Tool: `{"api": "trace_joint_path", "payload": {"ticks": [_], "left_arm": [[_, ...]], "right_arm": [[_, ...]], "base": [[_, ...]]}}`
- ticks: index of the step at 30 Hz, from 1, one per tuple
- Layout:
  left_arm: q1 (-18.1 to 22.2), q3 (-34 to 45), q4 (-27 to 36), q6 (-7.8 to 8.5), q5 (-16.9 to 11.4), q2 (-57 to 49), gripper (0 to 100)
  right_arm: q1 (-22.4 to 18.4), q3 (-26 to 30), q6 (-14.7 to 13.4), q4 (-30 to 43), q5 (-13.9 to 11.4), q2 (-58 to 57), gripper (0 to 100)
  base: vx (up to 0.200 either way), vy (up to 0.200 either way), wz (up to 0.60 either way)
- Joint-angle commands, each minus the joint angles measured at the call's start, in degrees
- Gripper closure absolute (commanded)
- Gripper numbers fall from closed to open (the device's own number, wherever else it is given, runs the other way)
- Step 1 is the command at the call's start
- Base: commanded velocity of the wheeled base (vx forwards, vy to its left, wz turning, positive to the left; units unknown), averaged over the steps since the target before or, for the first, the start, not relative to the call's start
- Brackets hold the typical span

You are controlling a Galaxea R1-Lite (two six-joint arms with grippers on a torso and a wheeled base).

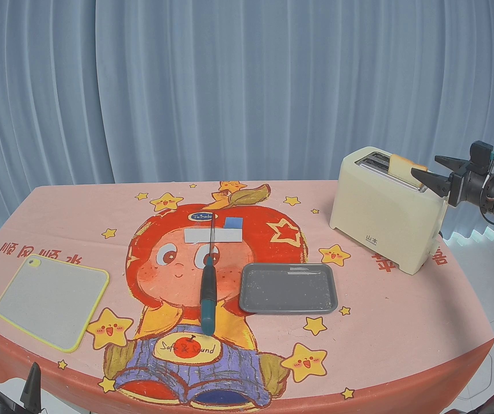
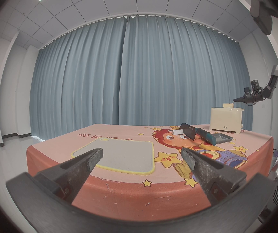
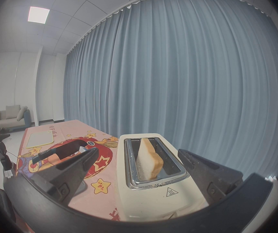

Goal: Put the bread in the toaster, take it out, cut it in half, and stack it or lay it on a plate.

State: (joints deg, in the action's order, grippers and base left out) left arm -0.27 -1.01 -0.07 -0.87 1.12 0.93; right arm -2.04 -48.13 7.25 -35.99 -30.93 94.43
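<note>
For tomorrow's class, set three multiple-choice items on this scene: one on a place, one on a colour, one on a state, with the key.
1. Where is the pale slice of bread?
A on the grey rectangular tray
B in a slot of the cream toaster
C on the yellow-rimmed cutting board

2. What colour is the handle of the dark-bladed knife?
A red
B yellow
C teal

3. The right tool is:
A open and empty
B shut on the bread
C shut on the knife

Key: 1 B, the slice stands up out of the slot; 2 C, the handle shows teal; 3 A, it is spread wide with nothing held.
</note>
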Motion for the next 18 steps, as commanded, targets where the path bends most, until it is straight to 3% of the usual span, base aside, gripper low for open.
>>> {"api": "trace_joint_path", "payload": {"ticks": [1,11,14,18], "left_arm": [[0.0,1.01,-0.01,-0.01,0.02,-0.31,0],[0.0,1.01,-0.01,-0.01,0.02,-0.31,0],[0.0,1.01,-0.01,-0.01,0.02,-0.31,0],[0.0,1.01,-0.01,-0.01,0.02,-0.31,0]], "right_arm": [[0.1,-0.56,0.04,0.13,0.08,1.55,0],[0.54,-2.5,0.66,1.62,1.4,2.78,0],[0.54,-2.85,2.33,1.62,3.15,3.92,0],[0.98,-2.85,2.59,1.62,3.33,4.54,0]], "base": [[0.0,0.0,0.0],[0.0,0.0,0.0],[0.0,0.0,0.0],[0.0,0.0,0.0]]}}
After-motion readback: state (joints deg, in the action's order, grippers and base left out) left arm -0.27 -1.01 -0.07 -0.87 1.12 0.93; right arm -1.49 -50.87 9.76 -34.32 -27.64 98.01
